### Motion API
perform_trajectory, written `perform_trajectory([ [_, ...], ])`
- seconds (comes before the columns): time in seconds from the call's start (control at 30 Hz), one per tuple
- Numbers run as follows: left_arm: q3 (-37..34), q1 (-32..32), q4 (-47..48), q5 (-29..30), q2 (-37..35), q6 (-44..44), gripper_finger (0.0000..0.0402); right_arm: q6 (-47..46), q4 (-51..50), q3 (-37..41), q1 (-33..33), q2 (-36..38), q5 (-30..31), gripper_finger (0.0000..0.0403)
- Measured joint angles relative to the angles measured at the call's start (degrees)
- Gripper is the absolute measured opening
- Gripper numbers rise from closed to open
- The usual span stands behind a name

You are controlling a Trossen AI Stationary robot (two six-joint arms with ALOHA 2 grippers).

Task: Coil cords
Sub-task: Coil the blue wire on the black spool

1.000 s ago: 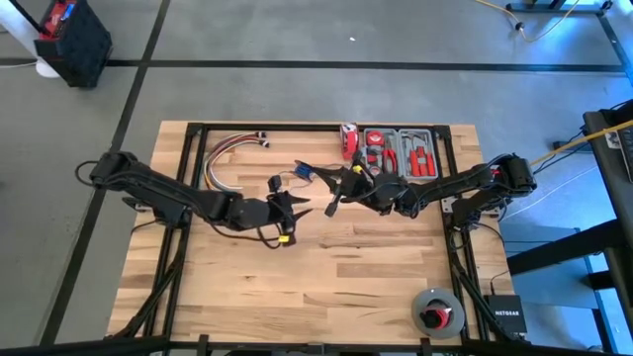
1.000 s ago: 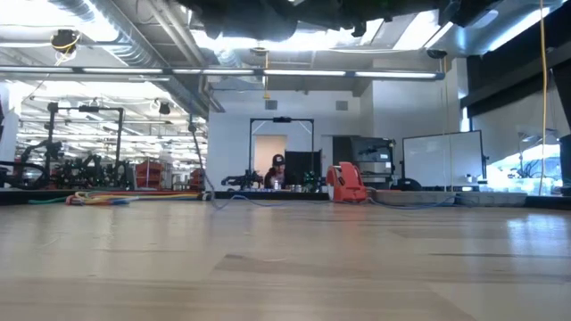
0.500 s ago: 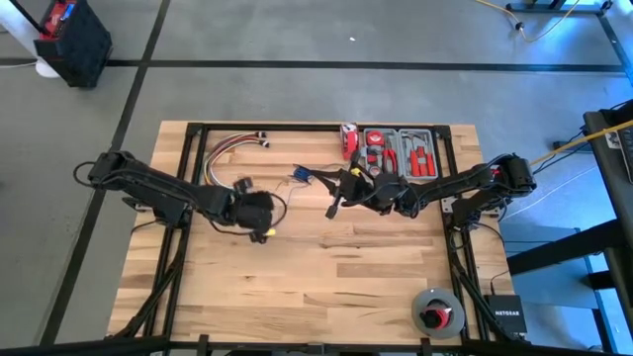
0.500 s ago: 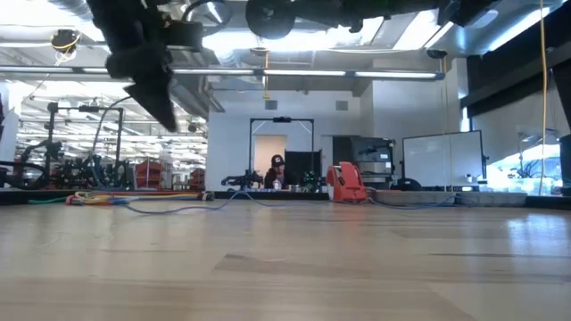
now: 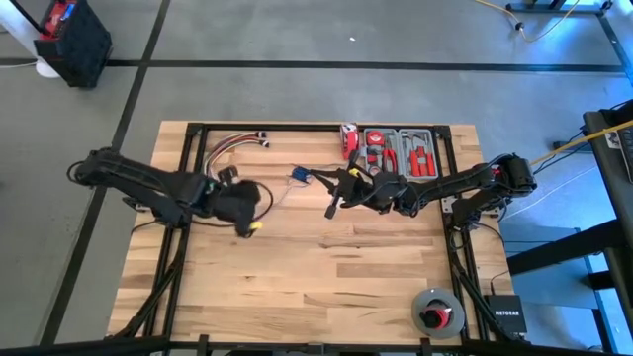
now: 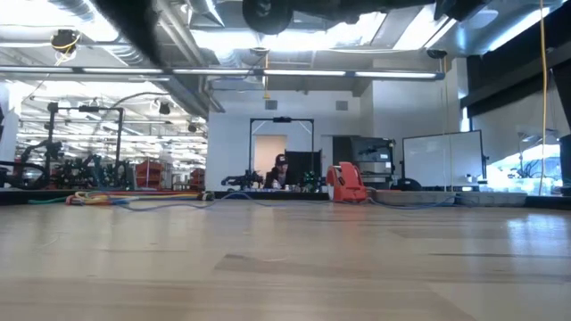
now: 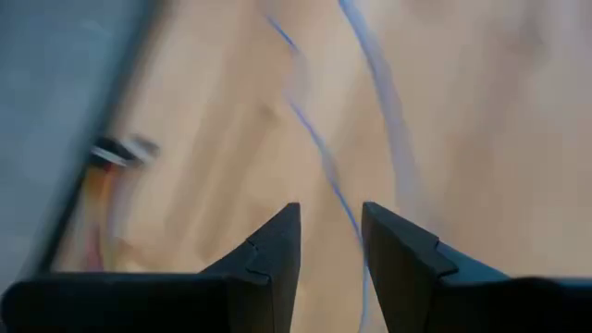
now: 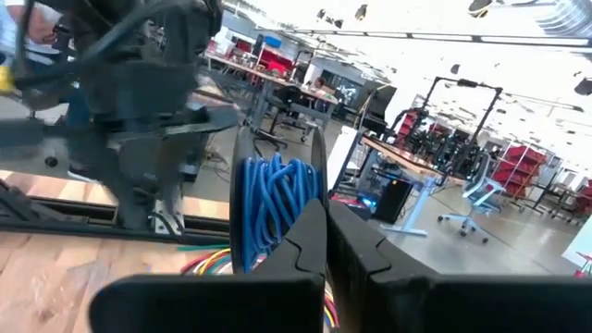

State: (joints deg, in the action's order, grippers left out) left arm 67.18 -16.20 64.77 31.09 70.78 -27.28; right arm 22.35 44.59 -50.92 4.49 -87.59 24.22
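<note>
Wooden plank desk (image 5: 326, 267) with a black frame around its edge. Far edge, left of middle: bundle (image 5: 226, 150) of red, yellow and white wires, curved, lying flat. Far edge, right of middle: open tool case (image 5: 399, 153) with red-handled tools; a red tool (image 5: 349, 139) lies just beside its left side. Thin blue cord (image 5: 283, 194) trails across the boards between the bundle and the case, with a small blue piece (image 5: 300, 175) at its far end. Near right corner: grey round spool (image 5: 437, 311) with a red centre, well apart from the rest.
</note>
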Motion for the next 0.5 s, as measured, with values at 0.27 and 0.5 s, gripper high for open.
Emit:
perform_trajectory([
  [0.27,-1.0,-1.2,-8.5,-0.5,-5.6,2.9,0.0111,0.3,0.9,-0.1,0.0,0.0,-2.6,0.0002],
  [0.5,-20.6,-0.1,-54.5,4.1,-2.9,12.2,0.0111,0.4,0.6,-0.1,0.8,0.0,-1.2,0.0002],
])
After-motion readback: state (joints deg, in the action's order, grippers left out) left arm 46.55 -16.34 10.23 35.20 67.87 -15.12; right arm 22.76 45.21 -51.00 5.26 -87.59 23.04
